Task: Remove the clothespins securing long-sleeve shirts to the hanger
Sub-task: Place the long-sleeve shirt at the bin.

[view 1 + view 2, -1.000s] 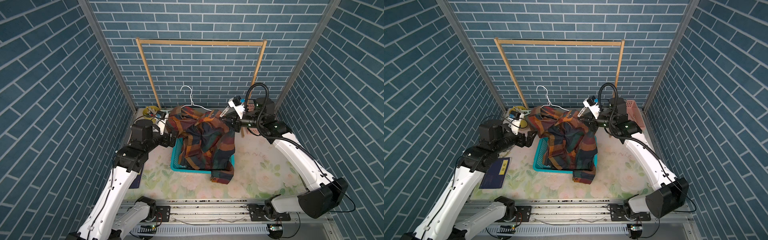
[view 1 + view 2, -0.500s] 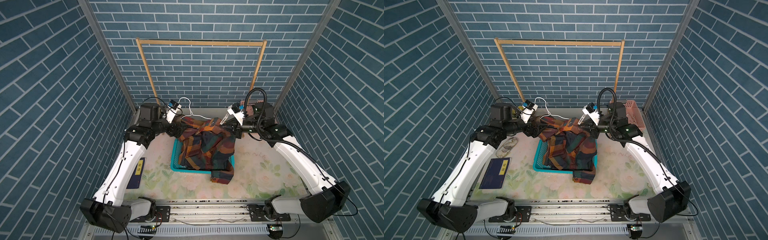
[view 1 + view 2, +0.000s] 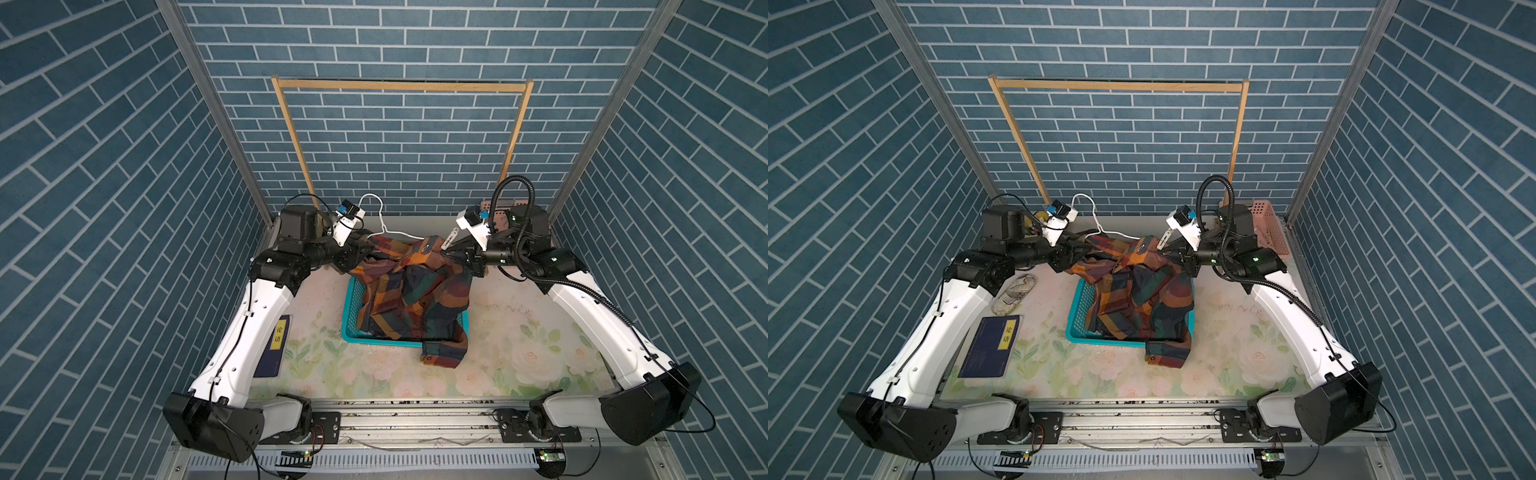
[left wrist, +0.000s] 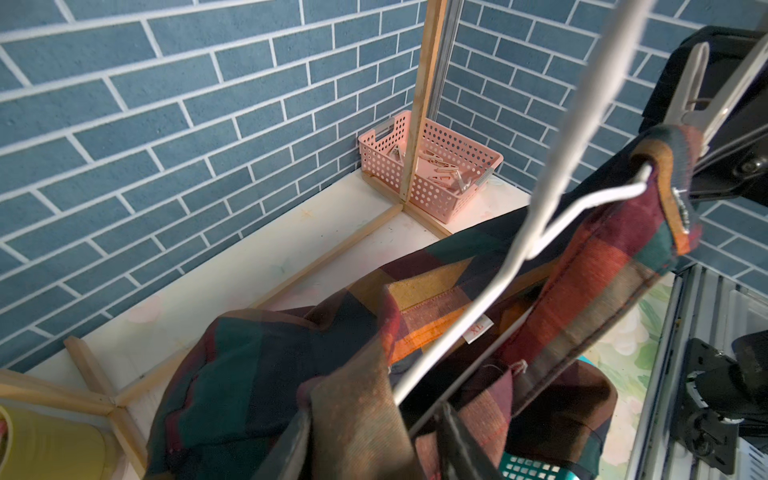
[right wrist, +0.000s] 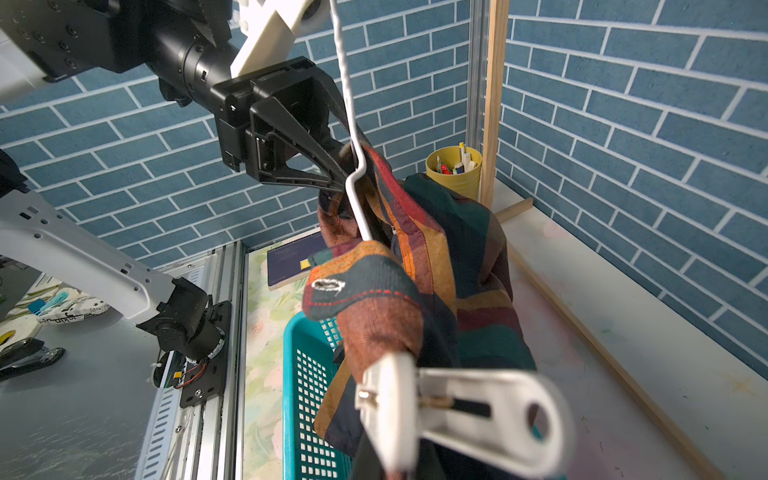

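Observation:
The plaid long-sleeve shirt (image 3: 415, 291) (image 3: 1142, 299) hangs on the white wire hanger (image 3: 370, 203) (image 5: 353, 178) above a teal basket, between both grippers. My left gripper (image 3: 368, 249) (image 4: 374, 432) is closing on a fold of shirt (image 4: 291, 353) at one shoulder, with the hanger wire (image 4: 552, 178) running between its fingers. A white clothespin (image 3: 450, 240) (image 3: 1165, 240) (image 5: 457, 411) (image 4: 690, 83) is clamped on the other shoulder. There my right gripper (image 3: 453, 257) (image 3: 1173, 255) is shut on the shirt beside the pin. The pin hides its fingers in the right wrist view.
The teal basket (image 3: 349, 336) sits under the shirt. A pink basket (image 4: 432, 166) of pins stands at the back right corner and a yellow cup (image 5: 455, 170) at the back left. The wooden rack (image 3: 399, 86) stands behind. A blue book (image 3: 992, 345) and a shoe (image 3: 1013, 293) lie at the left.
My left arm rose and reached in to the shirt's shoulder at the hanger's end, and its jaws are closing there. The right gripper shifted slightly and stayed shut.

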`<action>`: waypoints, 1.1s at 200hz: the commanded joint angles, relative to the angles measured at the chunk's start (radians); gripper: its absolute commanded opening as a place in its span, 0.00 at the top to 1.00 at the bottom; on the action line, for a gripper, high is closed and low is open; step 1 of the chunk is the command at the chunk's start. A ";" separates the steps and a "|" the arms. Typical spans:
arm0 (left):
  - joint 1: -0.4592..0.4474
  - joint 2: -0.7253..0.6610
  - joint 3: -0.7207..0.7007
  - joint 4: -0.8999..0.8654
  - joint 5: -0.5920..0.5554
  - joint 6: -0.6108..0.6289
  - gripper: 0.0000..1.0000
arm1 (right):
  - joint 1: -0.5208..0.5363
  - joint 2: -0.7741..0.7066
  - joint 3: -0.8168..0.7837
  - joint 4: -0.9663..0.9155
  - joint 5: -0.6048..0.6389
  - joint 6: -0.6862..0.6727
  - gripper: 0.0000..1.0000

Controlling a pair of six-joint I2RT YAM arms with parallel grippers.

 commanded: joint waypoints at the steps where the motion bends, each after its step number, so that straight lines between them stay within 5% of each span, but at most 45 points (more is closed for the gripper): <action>1: -0.006 0.004 -0.017 0.006 0.070 -0.004 0.69 | 0.002 -0.018 0.010 0.034 -0.052 -0.050 1.00; 23: -0.006 0.008 -0.018 0.000 0.091 -0.002 0.73 | 0.002 -0.021 -0.002 0.054 -0.055 -0.041 1.00; 46: -0.006 0.013 -0.018 -0.002 0.115 -0.003 1.00 | 0.002 -0.022 -0.007 0.073 -0.055 -0.029 1.00; 117: -0.006 0.015 -0.026 0.016 0.149 -0.014 1.00 | 0.005 -0.008 -0.028 0.158 -0.053 0.027 1.00; 144: -0.006 0.036 -0.009 -0.007 0.179 -0.006 0.71 | 0.015 0.001 -0.021 0.161 -0.057 0.026 1.00; 171: -0.007 0.064 0.011 -0.033 0.216 0.000 0.60 | 0.023 0.004 -0.014 0.163 -0.062 0.026 1.00; 199: -0.006 0.074 0.024 -0.047 0.215 0.007 1.00 | 0.025 0.002 -0.012 0.155 -0.056 0.023 1.00; 220: -0.007 0.054 0.010 -0.028 0.156 -0.005 1.00 | 0.026 0.000 -0.011 0.134 -0.016 0.018 1.00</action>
